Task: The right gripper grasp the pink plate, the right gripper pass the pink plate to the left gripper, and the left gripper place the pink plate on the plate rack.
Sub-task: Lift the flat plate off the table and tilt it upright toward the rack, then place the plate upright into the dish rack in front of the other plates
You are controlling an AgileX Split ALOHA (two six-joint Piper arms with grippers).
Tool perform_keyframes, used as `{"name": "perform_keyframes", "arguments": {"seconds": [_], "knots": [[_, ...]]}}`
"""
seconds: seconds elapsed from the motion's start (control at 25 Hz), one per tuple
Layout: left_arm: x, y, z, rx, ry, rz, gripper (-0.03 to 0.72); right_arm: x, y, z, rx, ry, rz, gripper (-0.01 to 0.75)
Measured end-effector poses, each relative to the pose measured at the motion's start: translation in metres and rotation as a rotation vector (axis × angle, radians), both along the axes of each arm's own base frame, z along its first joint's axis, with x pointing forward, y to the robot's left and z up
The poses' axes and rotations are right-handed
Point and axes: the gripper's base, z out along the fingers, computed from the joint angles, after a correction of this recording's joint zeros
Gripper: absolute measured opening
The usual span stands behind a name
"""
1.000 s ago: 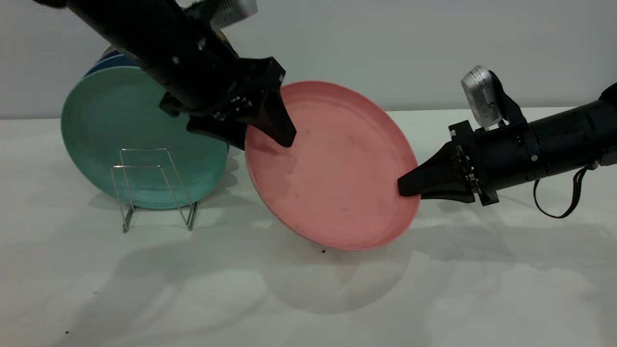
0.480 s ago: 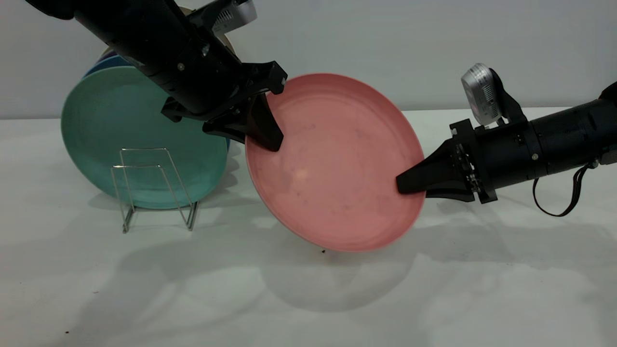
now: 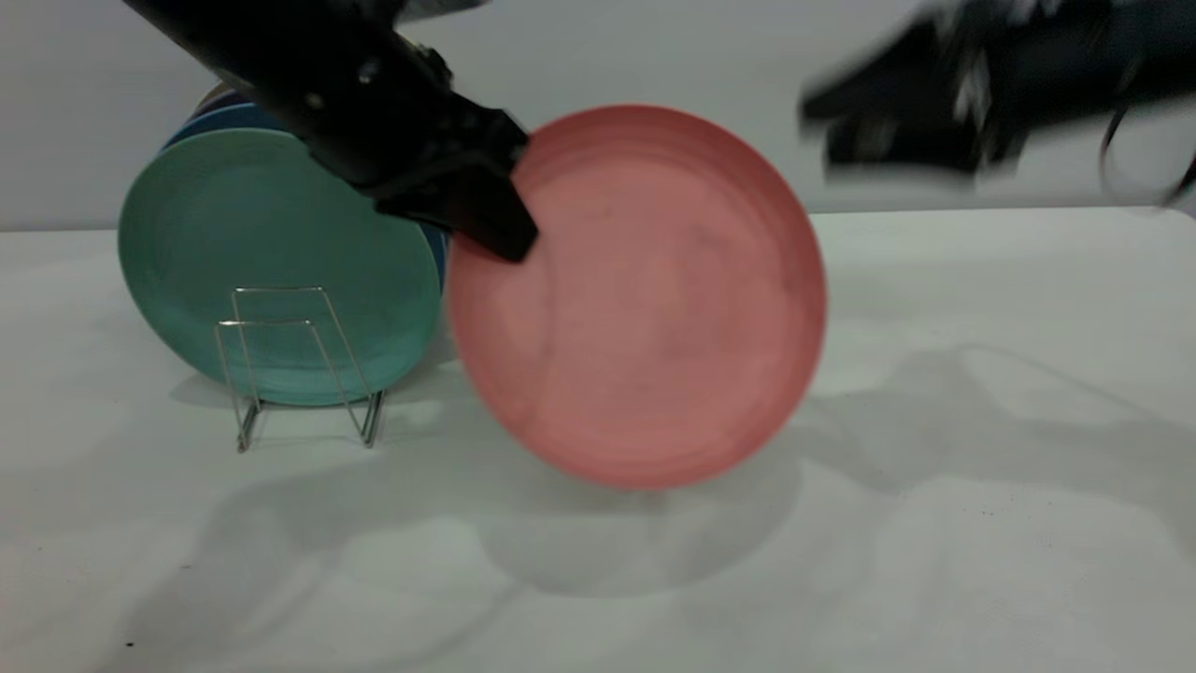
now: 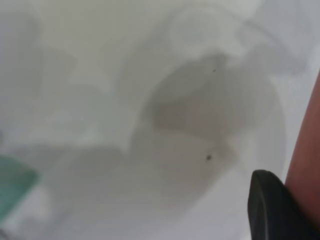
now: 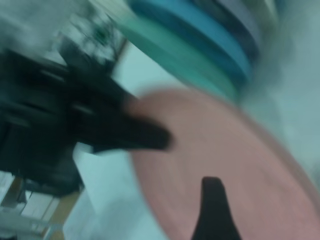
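Plate handover at its far side: the pink plate [image 3: 645,299] hangs nearly upright above the white table [image 3: 981,523], its face to the exterior camera, held only at its rim at about ten o'clock. There the left gripper [image 3: 500,229] comes down from the upper left, its jaws clamped on the plate's edge; the left wrist view shows one black fingertip [image 4: 272,207] lying against the pink rim.

At three o'clock from the plate's top, well apart from it, the right gripper [image 3: 822,117] is a blurred black shape high in the exterior view. Whether its jaws are open or closed I cannot tell.

At nine o'clock from the pink plate stands the plate rack [image 3: 299,369], a low wire frame on the table. Behind its front loops a teal-green plate [image 3: 271,262] stands upright, with a blue plate [image 3: 220,121] edge showing just behind that. The pink plate's left rim overlaps the teal-green plate's right edge in the exterior view.
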Motion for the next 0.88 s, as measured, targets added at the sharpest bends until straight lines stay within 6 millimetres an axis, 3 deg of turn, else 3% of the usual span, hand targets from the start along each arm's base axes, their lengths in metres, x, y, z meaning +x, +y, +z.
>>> {"name": "perform_keyframes", "arguments": {"seconds": [0.24,0.44,0.68,0.88], "knots": [[-0.005,0.045,0.06,0.185,-0.262,-0.168,0.069,-0.04,-0.028,0.103,-0.092,-0.138,-0.023,0.562],[-0.017,0.083,0.103,0.367,-0.444,-0.293,0.069,-0.094,-0.031,0.159,-0.286,-0.17,0.0,0.52],[-0.021,0.109,0.115,0.592,-0.573,-0.556,0.069,-0.155,-0.037,0.193,-0.481,-0.136,-0.093,0.451],[-0.019,0.12,0.114,0.673,-0.622,-0.67,0.069,-0.213,-0.035,0.184,-0.536,-0.103,-0.143,0.429]]}}
